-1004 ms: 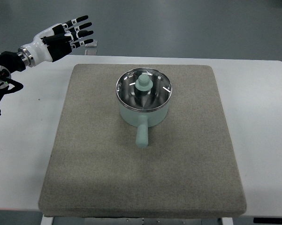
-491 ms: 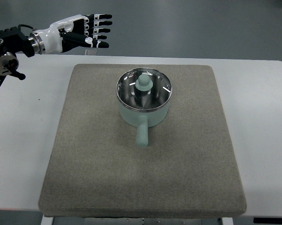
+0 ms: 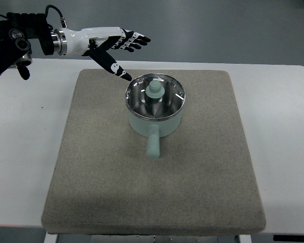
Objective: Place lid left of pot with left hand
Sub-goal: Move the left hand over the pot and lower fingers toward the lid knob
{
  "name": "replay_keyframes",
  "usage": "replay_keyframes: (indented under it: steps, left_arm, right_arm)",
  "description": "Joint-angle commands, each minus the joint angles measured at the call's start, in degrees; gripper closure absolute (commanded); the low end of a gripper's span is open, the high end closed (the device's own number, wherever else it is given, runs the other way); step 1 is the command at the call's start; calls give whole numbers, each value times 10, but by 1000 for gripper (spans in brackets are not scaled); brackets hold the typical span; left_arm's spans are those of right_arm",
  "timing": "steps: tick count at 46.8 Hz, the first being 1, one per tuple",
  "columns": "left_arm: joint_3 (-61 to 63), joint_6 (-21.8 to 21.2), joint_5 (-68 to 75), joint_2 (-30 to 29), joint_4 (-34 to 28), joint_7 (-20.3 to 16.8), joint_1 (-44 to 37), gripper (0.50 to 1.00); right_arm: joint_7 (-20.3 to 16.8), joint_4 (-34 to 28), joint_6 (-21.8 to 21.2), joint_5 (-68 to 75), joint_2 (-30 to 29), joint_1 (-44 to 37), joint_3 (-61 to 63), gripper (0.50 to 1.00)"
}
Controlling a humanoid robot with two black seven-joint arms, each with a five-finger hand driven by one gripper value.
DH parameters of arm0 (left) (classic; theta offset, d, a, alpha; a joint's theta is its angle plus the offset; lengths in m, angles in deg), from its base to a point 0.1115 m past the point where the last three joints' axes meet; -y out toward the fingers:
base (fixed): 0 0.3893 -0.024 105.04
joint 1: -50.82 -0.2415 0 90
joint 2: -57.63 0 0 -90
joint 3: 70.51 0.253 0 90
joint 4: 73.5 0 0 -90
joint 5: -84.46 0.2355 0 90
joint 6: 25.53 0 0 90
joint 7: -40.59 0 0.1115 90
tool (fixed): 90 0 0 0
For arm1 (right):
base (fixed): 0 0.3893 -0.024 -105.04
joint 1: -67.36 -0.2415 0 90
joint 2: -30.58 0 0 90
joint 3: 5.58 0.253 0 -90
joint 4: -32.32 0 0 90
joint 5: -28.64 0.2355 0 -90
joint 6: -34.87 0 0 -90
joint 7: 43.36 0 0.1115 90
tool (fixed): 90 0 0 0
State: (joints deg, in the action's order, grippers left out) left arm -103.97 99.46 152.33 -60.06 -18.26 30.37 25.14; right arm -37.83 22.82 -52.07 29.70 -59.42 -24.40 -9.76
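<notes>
One table (image 3: 25,152), one grey mat (image 3: 91,177), one pot (image 3: 156,119) mid-mat, one lid (image 3: 154,95) seated on it. Left hand (image 3: 109,43) up-left of pot, fingers (image 3: 134,40) spread, holding nothing, thumb angled toward the rim.

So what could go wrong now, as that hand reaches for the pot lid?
The left hand is open, up and to the left of the lid, touching nothing yet. Its thumb points down near the pot rim, so it might bump the pot and shove it across the mat. The knob is small and the lid looks shiny, so fingers could slip or drop it.
</notes>
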Motion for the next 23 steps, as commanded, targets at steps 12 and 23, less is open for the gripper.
replay_keyframes:
  steps: [12,23]
  left_arm:
    - [71,0,128,-5,47,-14,65,504]
    - [106,0,184,-1,75,-15,99,504]
  right_arm:
    - [0,0,0,0,0,0,0,579]
    - [0,0,0,0,0,0,0,579]
